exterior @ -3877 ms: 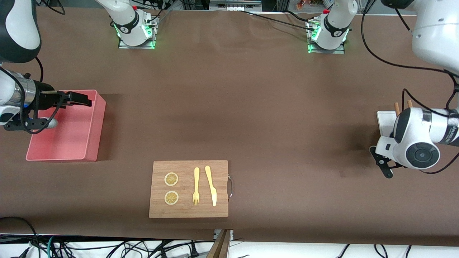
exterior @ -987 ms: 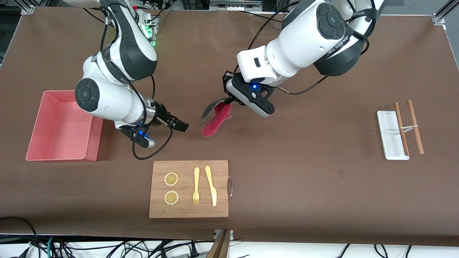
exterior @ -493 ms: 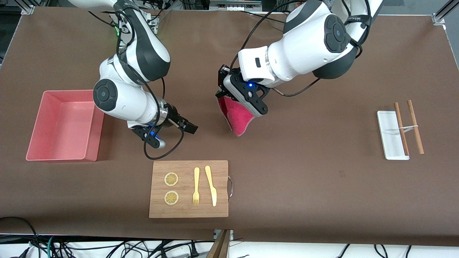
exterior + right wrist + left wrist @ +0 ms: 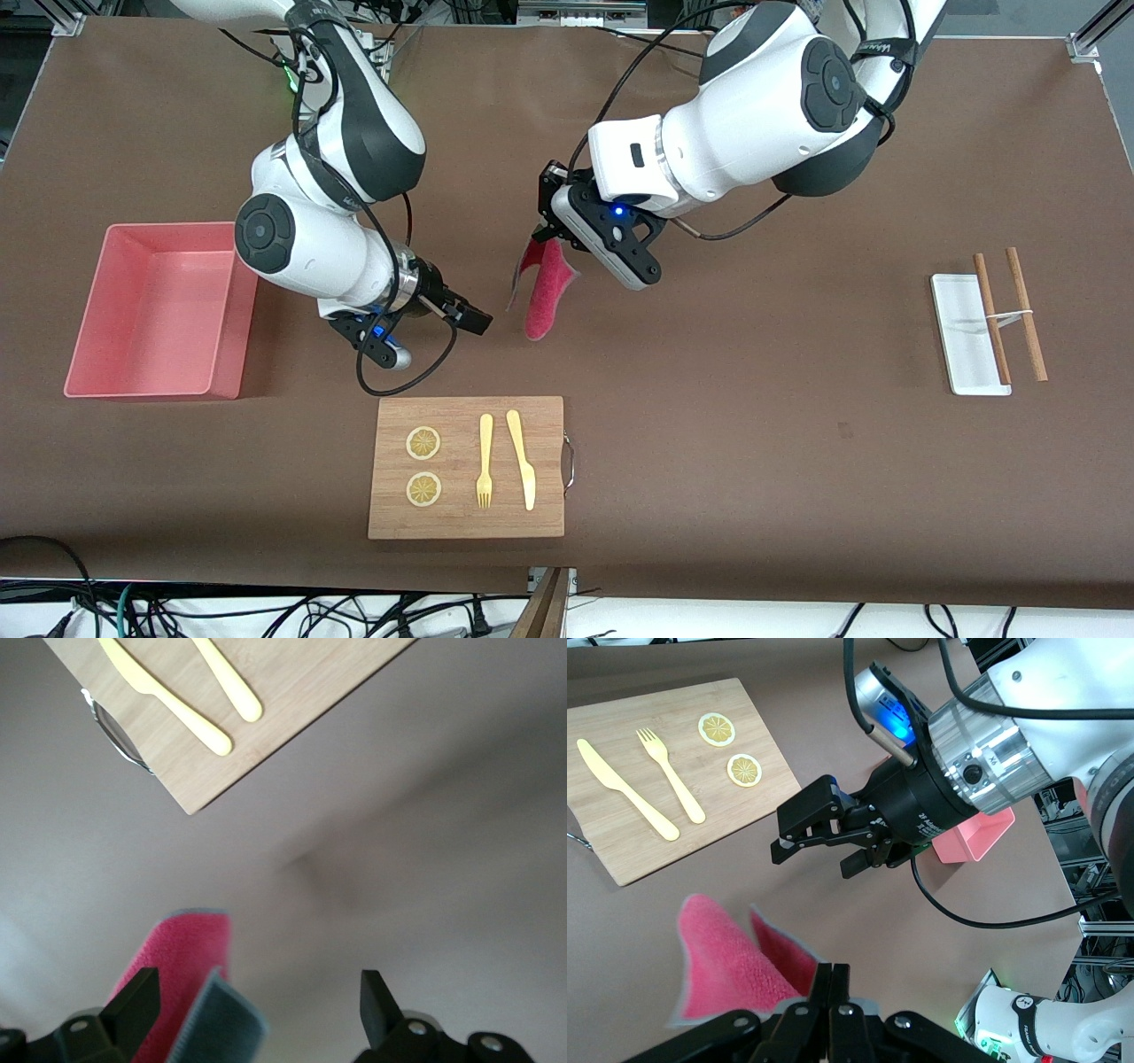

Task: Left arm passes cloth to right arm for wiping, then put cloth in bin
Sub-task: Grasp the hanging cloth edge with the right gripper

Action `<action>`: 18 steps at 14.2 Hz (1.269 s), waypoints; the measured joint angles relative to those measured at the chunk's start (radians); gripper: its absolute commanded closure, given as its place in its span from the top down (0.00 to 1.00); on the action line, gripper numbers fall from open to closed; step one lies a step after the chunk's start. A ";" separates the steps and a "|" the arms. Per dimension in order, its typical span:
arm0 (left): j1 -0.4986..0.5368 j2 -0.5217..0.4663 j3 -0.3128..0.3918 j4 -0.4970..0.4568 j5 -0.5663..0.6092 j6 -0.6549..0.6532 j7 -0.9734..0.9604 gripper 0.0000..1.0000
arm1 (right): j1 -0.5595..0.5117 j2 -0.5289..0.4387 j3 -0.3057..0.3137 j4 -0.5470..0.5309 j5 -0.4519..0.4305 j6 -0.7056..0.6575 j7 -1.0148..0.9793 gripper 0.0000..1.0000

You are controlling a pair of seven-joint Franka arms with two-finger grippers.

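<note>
My left gripper point(image 4: 542, 237) is shut on the top edge of the cloth point(image 4: 542, 299), which hangs folded over the bare table, magenta face out with a grey edge. In the left wrist view its jaws point(image 4: 831, 979) pinch the cloth point(image 4: 735, 966). My right gripper point(image 4: 478, 320) is open and empty, level with the cloth's lower part and a short gap from it, pointing at it. It also shows open in the left wrist view point(image 4: 806, 819). In the right wrist view the cloth point(image 4: 182, 961) hangs just ahead of the open right gripper point(image 4: 257, 997), close to one fingertip point(image 4: 140, 990). The pink bin point(image 4: 232, 337) stands at the right arm's end.
A wooden cutting board point(image 4: 467, 523) with a yellow fork, a knife and two lemon slices lies nearer the front camera than both grippers. A small white tray point(image 4: 961, 306) with two wooden sticks sits at the left arm's end.
The hanging cloth has swung toward my right gripper and folded narrower. My right gripper has crept slightly closer to it. The left gripper has held its place.
</note>
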 measured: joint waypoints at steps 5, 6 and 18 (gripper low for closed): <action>-0.001 0.005 0.000 0.000 -0.014 0.037 0.005 0.00 | 0.019 0.033 0.002 0.074 0.000 0.016 0.000 1.00; -0.002 0.009 0.000 0.000 -0.018 0.053 0.006 0.00 | 0.026 0.043 0.005 0.083 0.000 0.024 0.000 1.00; -0.006 0.017 -0.004 0.001 -0.037 0.094 0.008 0.00 | 0.078 0.079 0.009 0.098 0.000 0.035 -0.003 1.00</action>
